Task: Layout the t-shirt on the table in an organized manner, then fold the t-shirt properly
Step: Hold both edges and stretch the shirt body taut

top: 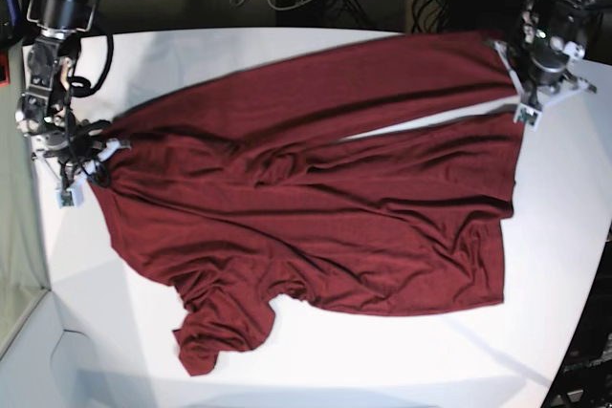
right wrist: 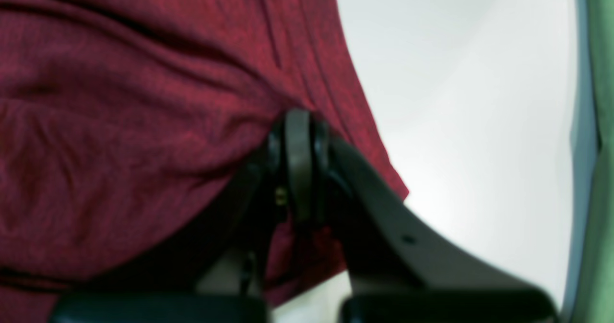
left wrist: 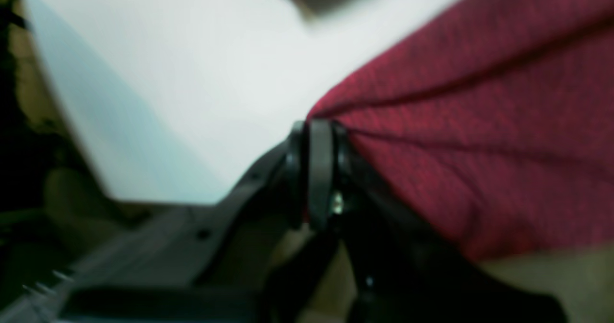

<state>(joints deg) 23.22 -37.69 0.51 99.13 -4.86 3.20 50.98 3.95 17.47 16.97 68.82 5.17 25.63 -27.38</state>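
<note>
- My left gripper (left wrist: 319, 126) is clamped on an edge of the t-shirt (left wrist: 479, 121); in the wrist view the cloth fans out from the pinch in tight creases, so the hold looks firm.
- My right gripper (right wrist: 298, 121) is likewise closed on the t-shirt (right wrist: 144, 121), with fabric bunched at the pinch and a loose corner hanging just beside it.
- In the base view the left gripper (top: 532, 78) sits at the far right corner of the t-shirt (top: 316, 198) and the right gripper (top: 76, 150) at its left end, so the cloth is stretched between them across the surface (top: 535, 274).
- The garment lies on the white surface, partly held up over one edge, with long diagonal wrinkles and one sleeve crumpled near the front.
- To do this step well, I judge I should pull both ends apart evenly and low, keeping tension level so the wrinkles run out.
- I would drag slowly: thin knit may slip from a pinch or stretch unevenly.
- The crumpled sleeve probably needs its own smoothing before any fold.
</note>
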